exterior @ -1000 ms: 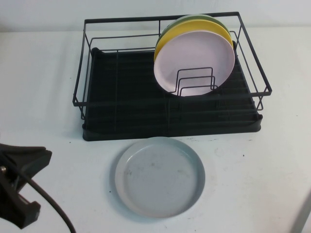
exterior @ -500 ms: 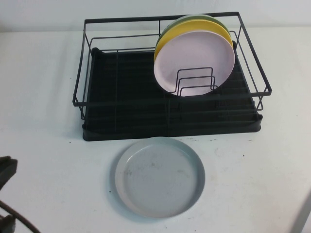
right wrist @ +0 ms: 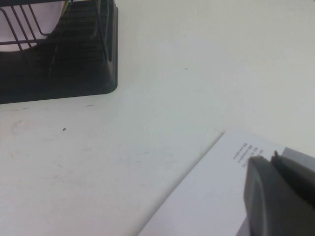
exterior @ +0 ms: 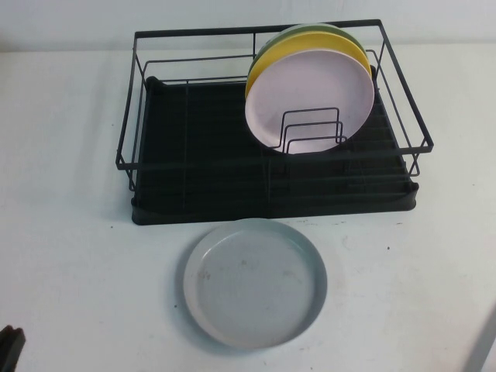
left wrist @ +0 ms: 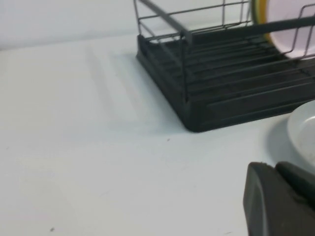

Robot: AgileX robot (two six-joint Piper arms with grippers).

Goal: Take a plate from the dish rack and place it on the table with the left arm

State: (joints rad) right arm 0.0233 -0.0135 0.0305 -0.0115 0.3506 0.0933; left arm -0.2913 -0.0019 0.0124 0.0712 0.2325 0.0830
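— How far along did the job look?

— Practically finished, I judged. The plate (exterior: 255,283) lay flat on the table (exterior: 70,232), just in front of the dish rack (exterior: 271,194) and clear of its tray edge. Nothing held it. All that seemed left was for the left arm to park.

— And the left gripper?

— The left gripper (left wrist: 280,201) sat low at the near-left corner of the table, well apart from the plate; the high view caught only a dark sliver of it (exterior: 9,349). From the wrist view its fingers looked pressed together with nothing between them.

— The right one?

— The right gripper (right wrist: 280,196) hung at the near-right side over a white sheet of paper (right wrist: 211,196). Whether it was open, I could not tell.

— Which way did the plate point?

— Face up, rim upward, level on the table. Being round, it had no long axis to speak of.

— Anything left in the rack?

— A pink plate (exterior: 310,101), a yellow plate (exterior: 267,62) and a green plate (exterior: 310,29) stood on edge at its right end.
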